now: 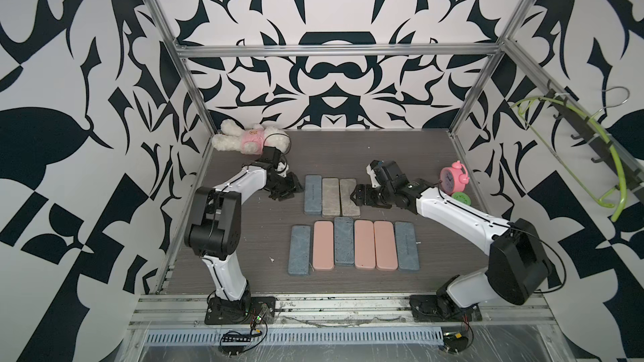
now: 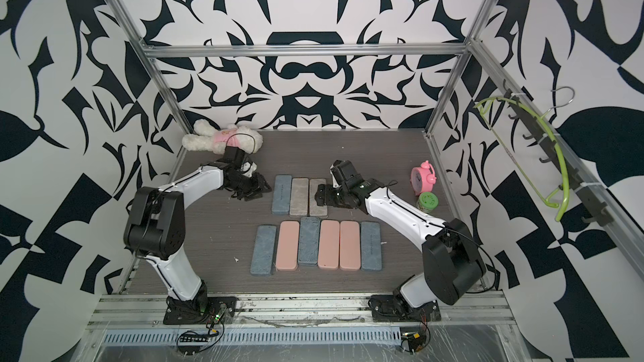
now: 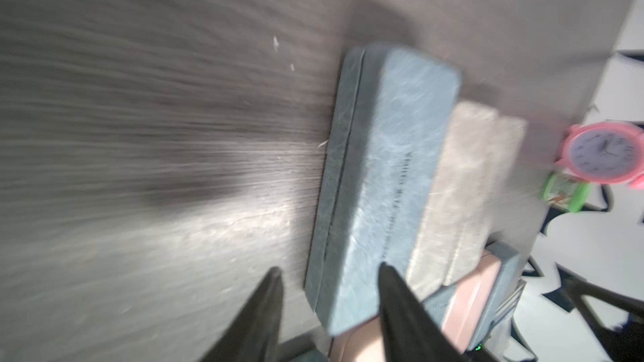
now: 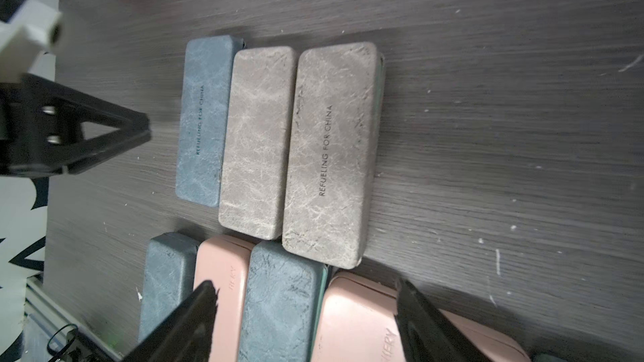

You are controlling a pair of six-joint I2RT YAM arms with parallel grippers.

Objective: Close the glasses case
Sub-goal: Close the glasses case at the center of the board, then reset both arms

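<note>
Left fingers (image 3: 265, 308) parted, empty, blue case (image 3: 380, 175) just beside one tip; right fingers (image 4: 195, 315) wide, empty; risk: a sideways sweep shoves it into the grey case (image 3: 463, 175).

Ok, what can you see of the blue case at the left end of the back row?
The blue case is a slim rounded box, marbled leather-like cover printed REFUELING FOR CHINA. It lies flat and shut, long side against a grey case. The open left claw sits close beside it; contact unclear.
</note>
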